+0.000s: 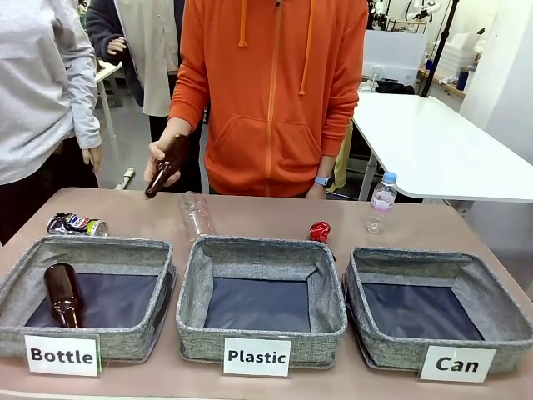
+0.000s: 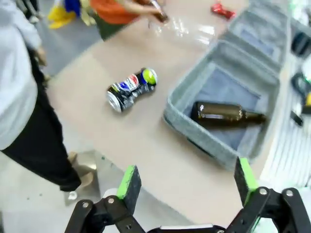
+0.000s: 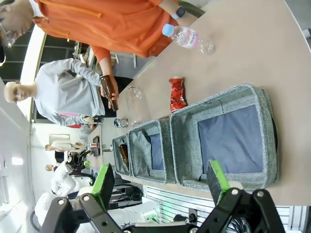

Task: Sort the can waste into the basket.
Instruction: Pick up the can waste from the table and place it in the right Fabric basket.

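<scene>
A long white rectangular table [image 1: 441, 150] stands in bright, even light. Left of it lies smooth grey floor [image 1: 129, 146]. Right of it rises a plain white wall [image 1: 504, 79], and behind it stands a slanting black pole [image 1: 440, 42].

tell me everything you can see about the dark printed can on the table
The dark printed can is a small metal drink can, crushed in at the waist and lying on its side on the table. Its body is dark with white, red, blue and yellow-green print, and a silver end shows. It sits toward the robot's left, on the far side of the Bottle basket, a little apart from its rim. Nothing but the table touches it.
</scene>
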You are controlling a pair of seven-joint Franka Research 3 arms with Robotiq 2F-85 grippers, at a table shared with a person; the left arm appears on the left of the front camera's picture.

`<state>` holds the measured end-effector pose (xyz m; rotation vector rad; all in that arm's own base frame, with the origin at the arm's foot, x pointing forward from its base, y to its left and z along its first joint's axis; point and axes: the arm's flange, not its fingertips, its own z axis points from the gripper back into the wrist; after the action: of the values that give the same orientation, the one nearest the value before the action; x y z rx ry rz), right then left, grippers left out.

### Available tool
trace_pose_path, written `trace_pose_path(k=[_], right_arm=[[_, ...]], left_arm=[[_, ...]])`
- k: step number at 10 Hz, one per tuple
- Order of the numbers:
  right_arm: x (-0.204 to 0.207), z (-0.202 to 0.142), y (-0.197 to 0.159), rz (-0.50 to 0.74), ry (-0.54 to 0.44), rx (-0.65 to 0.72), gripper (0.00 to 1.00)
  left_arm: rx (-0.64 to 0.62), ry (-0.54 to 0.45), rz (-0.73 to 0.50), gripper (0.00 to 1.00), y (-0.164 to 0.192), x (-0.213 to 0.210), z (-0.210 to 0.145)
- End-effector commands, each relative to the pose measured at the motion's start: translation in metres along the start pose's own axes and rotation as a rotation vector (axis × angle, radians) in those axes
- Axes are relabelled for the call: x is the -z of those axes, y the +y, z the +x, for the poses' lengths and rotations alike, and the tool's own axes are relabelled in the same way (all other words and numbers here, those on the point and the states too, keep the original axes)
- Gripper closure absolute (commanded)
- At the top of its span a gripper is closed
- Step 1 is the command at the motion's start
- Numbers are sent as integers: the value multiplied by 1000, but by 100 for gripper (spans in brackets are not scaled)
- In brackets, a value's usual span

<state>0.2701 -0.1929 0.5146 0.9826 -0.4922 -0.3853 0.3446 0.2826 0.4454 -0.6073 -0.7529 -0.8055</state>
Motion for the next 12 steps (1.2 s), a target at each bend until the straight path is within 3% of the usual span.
trace_pose_path(k=[1, 2, 6, 9, 10, 12], right_arm=[[-1, 2, -1, 25, -8, -25, 0], [-1, 2, -1, 25, -8, -25, 0], [-1, 2, -1, 25, -8, -25, 0], [-1, 2, -1, 25, -8, -25, 0], [-1, 2, -1, 25, -8, -25, 0], [-1, 2, -1, 25, -8, -25, 0]], left_arm=[[-1, -100, 19, 0, 7, 3, 8], [0, 0, 0, 0, 0, 0, 0], [-16, -31, 0, 0, 2, 3, 1], [33, -18, -58, 0, 14, 35, 33], [23, -4, -58, 0, 20, 33, 37], [2, -106, -74, 0, 22, -13, 4]])
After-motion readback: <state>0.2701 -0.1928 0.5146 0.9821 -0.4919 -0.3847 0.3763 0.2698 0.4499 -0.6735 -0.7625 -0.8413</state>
